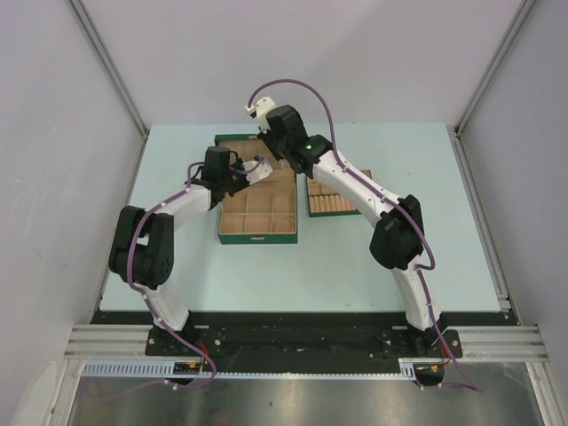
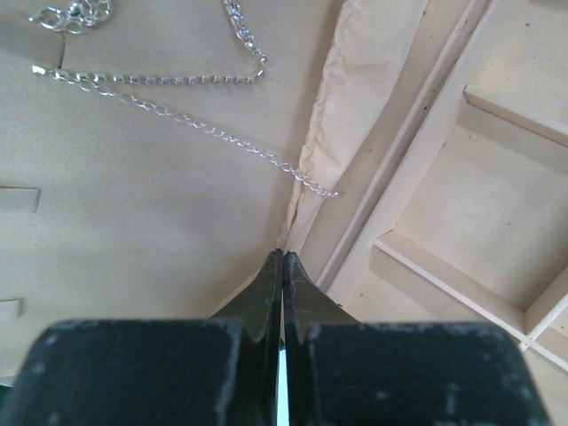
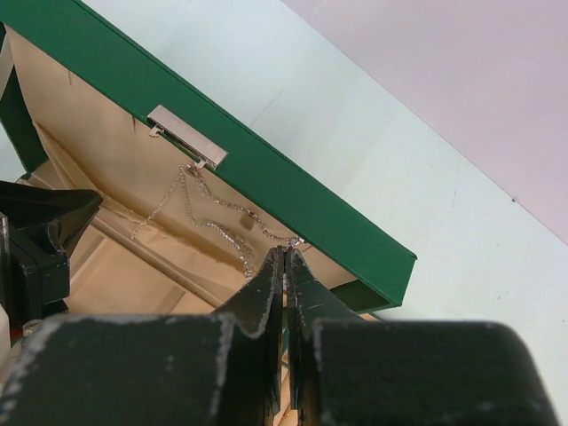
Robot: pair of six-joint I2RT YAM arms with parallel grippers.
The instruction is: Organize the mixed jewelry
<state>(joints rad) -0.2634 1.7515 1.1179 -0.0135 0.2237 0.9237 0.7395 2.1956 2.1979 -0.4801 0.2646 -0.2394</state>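
The thin chain necklace [image 2: 204, 127] lies on the tan lining of the green box's open lid [image 3: 293, 191], with a sparkly strand [image 2: 151, 79] at its upper part. My right gripper [image 3: 286, 252] is shut, and the chain's clasp end [image 3: 297, 240] sits right at its tips; the rest of the chain [image 3: 213, 224] hangs along the lining. My left gripper [image 2: 282, 257] is shut and empty, its tips at the fold between the lid and the compartments, just short of the chain's loose end [image 2: 330, 192]. The bangle is in the green box's front right compartment; the tiny pieces are out of view.
The green box [image 1: 257, 238] with tan compartments [image 2: 470, 213] sits mid-table, lid up at the back. A small tan divided tray [image 1: 333, 204] lies to its right. A metal latch plate [image 3: 186, 136] is on the lid's rim. Both arms crowd the box's back edge.
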